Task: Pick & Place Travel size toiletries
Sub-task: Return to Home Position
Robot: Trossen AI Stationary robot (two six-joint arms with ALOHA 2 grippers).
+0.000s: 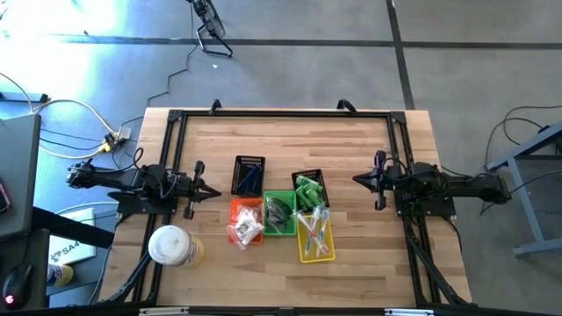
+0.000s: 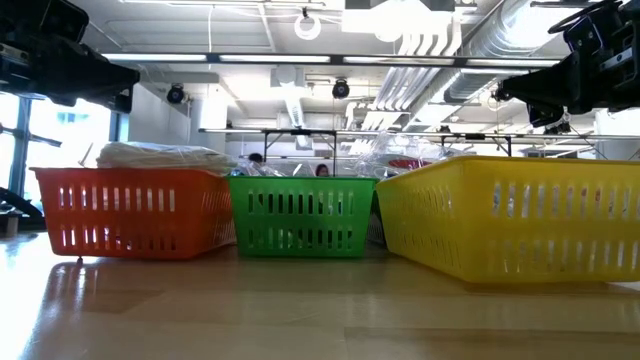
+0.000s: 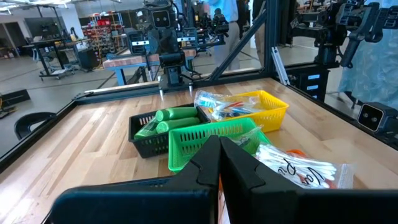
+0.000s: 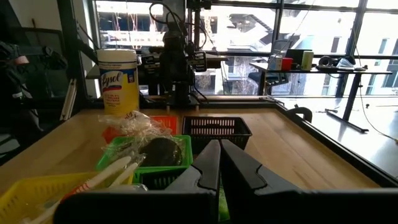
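- Left gripper (image 3: pixel 219 142) fingers are pressed together on nothing, held above the surface (image 1: pixel 290 140) at its left side.
- Right gripper (image 4: pixel 219 146) fingers are likewise closed and empty, at the right side.
- Glossy green tubes (image 1: pixel 307 191) lie stacked in the right black basket (image 1: pixel 309 174).
- Clear-wrapped white pieces (image 1: pixel 246 226) fill the orange basket (image 1: pixel 246 203).
- Slim wrapped sticks (image 1: pixel 314 233) lie in the yellow basket (image 1: pixel 316 259).

Light: bright, from ceiling lamps (image 2: pixel 310 24).
Glare: floor (image 1: pixel 70 22), upper left of the high view.
Reflections: glossy surface (image 2: pixel 300 305), low view.
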